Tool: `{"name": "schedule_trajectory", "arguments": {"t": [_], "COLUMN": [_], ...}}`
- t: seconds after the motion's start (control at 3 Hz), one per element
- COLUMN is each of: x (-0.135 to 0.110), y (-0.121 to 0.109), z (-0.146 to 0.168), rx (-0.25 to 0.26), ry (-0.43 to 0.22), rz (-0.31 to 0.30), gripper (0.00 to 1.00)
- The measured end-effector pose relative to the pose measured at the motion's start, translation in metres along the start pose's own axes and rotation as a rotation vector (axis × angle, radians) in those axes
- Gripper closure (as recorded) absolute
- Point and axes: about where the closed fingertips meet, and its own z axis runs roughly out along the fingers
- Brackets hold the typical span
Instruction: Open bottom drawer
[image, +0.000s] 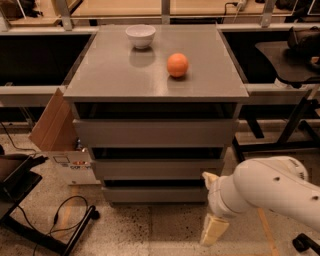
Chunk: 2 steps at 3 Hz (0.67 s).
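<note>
Camera view: bottom drawer (155, 194) not yet opened, gripper (210, 204) beside it.
Lowest of three in the grey cabinet (150, 82), the drawer sat shut, a dark gap showing above its front. The gripper hung low at its right end, fingers spread apart, holding nothing; catching the front and pulling it out looked wholly left to do.

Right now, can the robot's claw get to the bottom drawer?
Probably yes. The claw hangs low, right beside the right end of the bottom drawer, and nothing seems to stand between them.
</note>
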Motion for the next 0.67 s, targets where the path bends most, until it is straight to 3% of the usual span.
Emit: {"name": "schedule_trajectory", "arguments": {"t": [0.67], "x": [0.019], "y": [-0.021], "z": [0.121], "rx": [0.018], "ry": [-0.001], "rz": [0.033], "gripper": [0.00]}}
